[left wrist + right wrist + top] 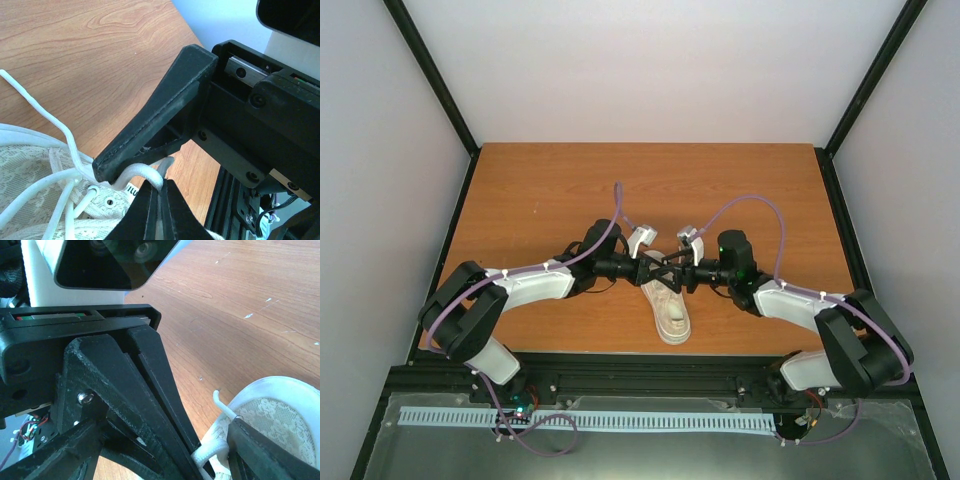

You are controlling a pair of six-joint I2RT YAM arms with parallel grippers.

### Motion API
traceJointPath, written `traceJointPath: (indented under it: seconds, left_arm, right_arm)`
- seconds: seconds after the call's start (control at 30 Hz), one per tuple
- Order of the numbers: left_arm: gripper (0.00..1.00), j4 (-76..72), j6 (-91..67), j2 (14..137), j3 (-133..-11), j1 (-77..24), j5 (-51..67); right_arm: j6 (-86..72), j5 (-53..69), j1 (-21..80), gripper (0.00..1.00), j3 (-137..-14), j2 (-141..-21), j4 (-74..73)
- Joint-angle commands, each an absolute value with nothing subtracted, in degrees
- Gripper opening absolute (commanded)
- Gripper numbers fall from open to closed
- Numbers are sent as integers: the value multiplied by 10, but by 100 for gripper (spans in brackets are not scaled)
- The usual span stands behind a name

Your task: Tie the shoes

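**Two grippers cross over the sneaker's lacing**

We see a single cream low-top canvas sneaker (672,318) with a pale sole lying on the brown wood-grain desk (550,200). It sits close to the near edge, about midway between the two arms, with its heel toward the arm bases. In the top view the black grippers cross over its far half, hiding the eyelets and any knot from us.

The left gripper (159,186) has its fingers pressed together, clamped on a loop of thin white lace (55,122) right at the tips, as its own wrist view shows. The frame cuts those fingers off at the bottom, so we cannot make out how deep the lace sits between them. One strand of lace trails across the bare desk and is cut off at the left edge.

The right gripper (678,274) stands with its fingers apart. In its wrist view the left gripper's closed fingers lie between them and block most of the picture. We see only a rounded end of the sneaker at the lower right and a bit of white lace low in the gap. We cannot tell whether either right finger touches the lace. In the left wrist view one right finger slants just over the loop, and the other is out of sight.
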State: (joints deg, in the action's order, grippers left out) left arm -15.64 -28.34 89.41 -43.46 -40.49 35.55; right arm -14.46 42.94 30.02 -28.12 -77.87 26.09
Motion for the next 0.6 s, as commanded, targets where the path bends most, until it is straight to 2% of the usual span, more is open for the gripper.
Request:
traceJointPath:
  seconds: [0.0,0.17,0.33,0.57]
  left_arm:
    - [1,-177,-288,884,-451,-403,353]
    - [1,-181,-293,883,-450,-403,354]
    - [1,-184,-296,882,-452,-403,360]
    - [1,-186,-300,881,-451,-402,357]
  right_arm:
    - [-141,459,301,68,-281,-794,266]
    - [-139,469,301,69,-275,-801,265]
    - [-135,475,301,74,-271,-813,265]
    - [-128,478,301,68,-275,-819,255]
